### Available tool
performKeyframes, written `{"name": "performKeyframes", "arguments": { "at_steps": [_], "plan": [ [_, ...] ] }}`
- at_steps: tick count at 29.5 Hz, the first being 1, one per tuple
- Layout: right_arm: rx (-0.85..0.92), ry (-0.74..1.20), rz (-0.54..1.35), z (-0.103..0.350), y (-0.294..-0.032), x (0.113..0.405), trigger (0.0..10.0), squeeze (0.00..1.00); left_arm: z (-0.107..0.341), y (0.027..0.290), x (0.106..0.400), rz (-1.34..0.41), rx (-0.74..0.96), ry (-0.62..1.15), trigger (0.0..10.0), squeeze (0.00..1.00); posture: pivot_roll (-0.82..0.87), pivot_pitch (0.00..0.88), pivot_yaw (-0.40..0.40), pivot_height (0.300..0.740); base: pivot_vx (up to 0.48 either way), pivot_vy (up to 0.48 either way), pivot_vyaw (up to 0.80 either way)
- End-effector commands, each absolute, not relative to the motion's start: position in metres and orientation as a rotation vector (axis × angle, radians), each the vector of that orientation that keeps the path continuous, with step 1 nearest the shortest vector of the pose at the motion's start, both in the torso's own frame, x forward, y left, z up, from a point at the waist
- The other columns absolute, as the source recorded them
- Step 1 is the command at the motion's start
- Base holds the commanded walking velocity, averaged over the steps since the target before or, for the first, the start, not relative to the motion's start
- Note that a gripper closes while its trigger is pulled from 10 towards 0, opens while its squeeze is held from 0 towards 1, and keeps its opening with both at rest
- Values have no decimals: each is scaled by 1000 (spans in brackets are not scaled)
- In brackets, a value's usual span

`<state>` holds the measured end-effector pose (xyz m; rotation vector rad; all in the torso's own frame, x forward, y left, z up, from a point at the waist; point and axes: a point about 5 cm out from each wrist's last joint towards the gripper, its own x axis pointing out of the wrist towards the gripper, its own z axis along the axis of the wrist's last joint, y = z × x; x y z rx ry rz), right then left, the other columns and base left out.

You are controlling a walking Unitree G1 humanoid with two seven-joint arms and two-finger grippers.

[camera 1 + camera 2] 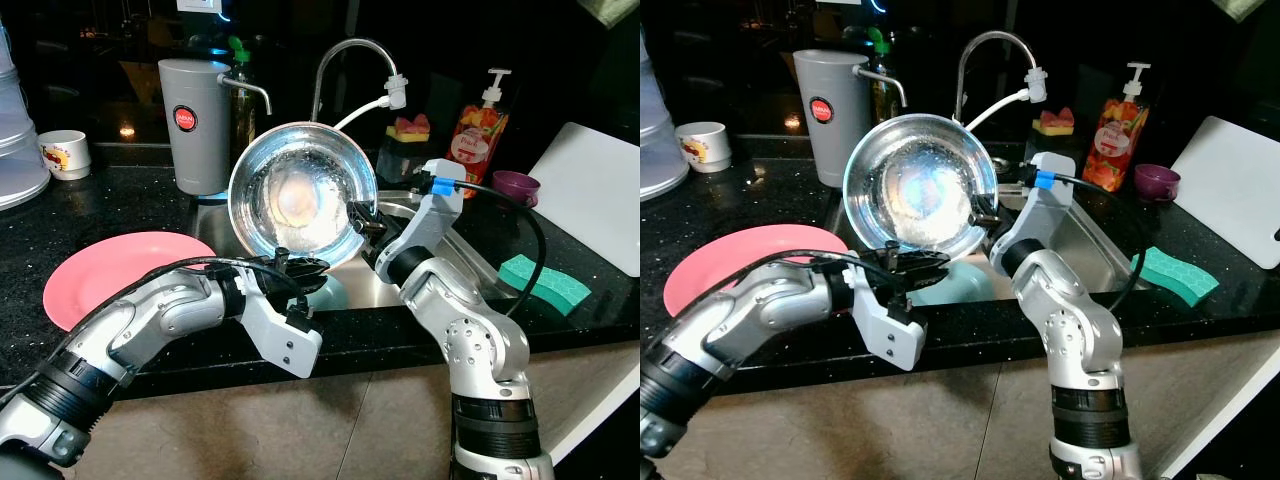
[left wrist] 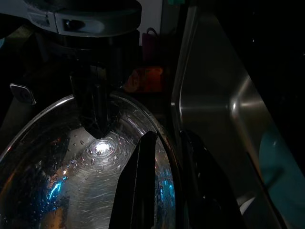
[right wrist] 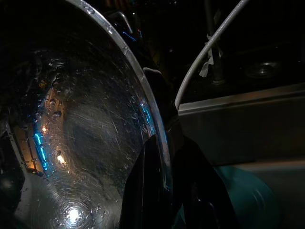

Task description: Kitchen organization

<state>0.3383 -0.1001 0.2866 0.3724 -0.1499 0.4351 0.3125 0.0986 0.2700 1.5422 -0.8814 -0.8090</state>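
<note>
A wet steel bowl [image 1: 302,192] is held up over the sink [image 1: 385,280], tipped so its inside faces me. My left gripper [image 1: 303,266] is shut on the bowl's lower rim. In the left wrist view its fingers [image 2: 141,183] stand on either side of that rim [image 2: 172,157]. My right gripper [image 1: 362,226] is shut on the bowl's right rim, and in the right wrist view one finger [image 3: 145,191] lies inside the bowl [image 3: 86,129] with the other outside. A pink plate [image 1: 110,275] lies flat on the black counter to the left of the sink.
A teal dish [image 1: 338,293] lies in the sink below the bowl. Behind stand a grey dispenser [image 1: 195,125], the faucet [image 1: 350,55] and a soap bottle [image 1: 478,130]. A teal sponge [image 1: 540,282], a purple cup [image 1: 515,185] and a white board [image 1: 598,195] are at right; a white mug [image 1: 65,155] is at far left.
</note>
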Motion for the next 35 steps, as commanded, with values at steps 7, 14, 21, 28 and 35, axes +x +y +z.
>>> {"name": "performKeyframes", "arguments": {
  "at_steps": [7, 14, 21, 28, 35],
  "plan": [
    [380, -108, 485, 282, -91, 336, 10000, 0, 285, 102, 322, -684, 1482, -888, 10000, 1000, 63, 58, -109, 740, 0, 0, 0],
    [371, -115, 423, 280, -96, 341, 10000, 0, 284, 100, 315, -699, 1381, -898, 10000, 0, 70, 58, -113, 740, 0, 0, 0],
    [318, -195, 208, 283, -119, 361, 10000, 0, 270, 101, 309, -769, 1115, -707, 10000, 0, 79, 55, -110, 740, 0, 0, 0],
    [306, -254, 106, 286, -128, 371, 10000, 0, 269, 101, 308, -763, 990, -637, 10000, 0, 82, 55, -114, 740, 0, 0, 0],
    [129, -139, 118, 256, -112, 381, 10000, 0, 266, 104, 312, -712, 743, -479, 10000, 0, 87, 57, -115, 740, 0, 0, 0]
  ]
}}
